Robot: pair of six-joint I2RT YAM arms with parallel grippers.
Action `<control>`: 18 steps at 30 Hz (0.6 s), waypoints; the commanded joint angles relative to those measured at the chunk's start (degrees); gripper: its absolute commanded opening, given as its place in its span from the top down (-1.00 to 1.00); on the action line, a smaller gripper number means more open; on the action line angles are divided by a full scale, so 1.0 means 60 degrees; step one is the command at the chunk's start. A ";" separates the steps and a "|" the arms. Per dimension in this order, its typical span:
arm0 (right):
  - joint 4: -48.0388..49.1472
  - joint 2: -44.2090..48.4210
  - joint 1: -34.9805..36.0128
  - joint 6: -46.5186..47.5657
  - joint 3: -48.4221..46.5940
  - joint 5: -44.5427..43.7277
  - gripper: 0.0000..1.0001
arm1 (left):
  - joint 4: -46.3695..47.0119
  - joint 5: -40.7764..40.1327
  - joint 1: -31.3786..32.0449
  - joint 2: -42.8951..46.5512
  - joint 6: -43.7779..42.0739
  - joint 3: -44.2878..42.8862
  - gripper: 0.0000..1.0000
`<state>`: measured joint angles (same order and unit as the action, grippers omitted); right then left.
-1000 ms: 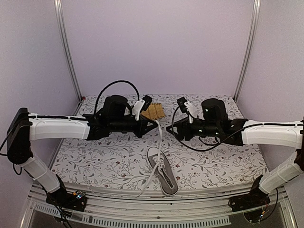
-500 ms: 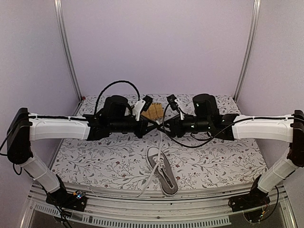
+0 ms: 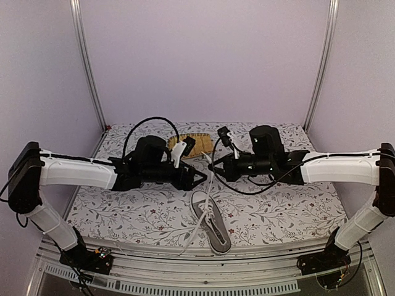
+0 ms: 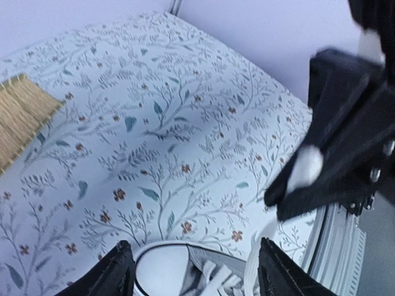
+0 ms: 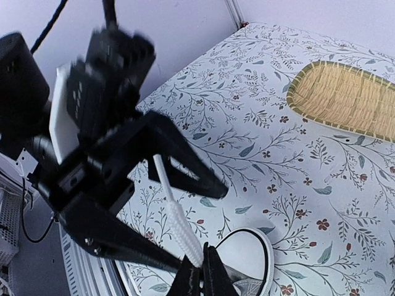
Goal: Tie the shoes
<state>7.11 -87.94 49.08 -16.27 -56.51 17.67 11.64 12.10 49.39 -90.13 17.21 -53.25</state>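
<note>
Shoe lace (image 5: 176, 217) pinched in right fingers (image 5: 190, 282); left fingers (image 4: 281, 274) spread, seemingly empty.

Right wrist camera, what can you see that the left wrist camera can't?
Only the right wrist view shows the whole left gripper from outside, its jaws open with the white lace running between them. Only the left wrist view shows the right gripper from outside, shut on that lace. Both show the shoe, the woven mat and the flowery table cover.
</note>
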 commanded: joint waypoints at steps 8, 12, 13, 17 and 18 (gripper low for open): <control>0.0524 0.0507 -0.0023 -0.0345 0.0352 -0.0576 0.96 | 0.1126 0.0082 0.2019 0.0397 0.2374 0.2459 -0.37; 0.0543 0.0477 -0.0023 -0.0389 0.0360 -0.0545 0.96 | 0.1603 0.0119 0.2161 0.0234 0.2600 0.2617 -0.23; 0.0543 0.0477 -0.0032 -0.0413 0.0365 -0.0540 0.96 | 0.1654 0.0124 0.2179 0.0176 0.2609 0.2597 -0.18; 0.0532 0.0572 -0.0033 -0.0437 0.0442 -0.0542 0.96 | 0.1699 0.0040 0.2174 -0.0102 0.2598 0.2423 0.07; 0.0529 0.0595 -0.0033 -0.0448 0.0450 -0.0554 0.96 | 0.1701 0.0008 0.2181 -0.0161 0.2586 0.2393 0.12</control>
<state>9.13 -86.06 49.06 -18.31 -54.74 15.11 19.05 12.80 61.87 -89.45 32.01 -37.89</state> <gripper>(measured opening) 0.022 0.479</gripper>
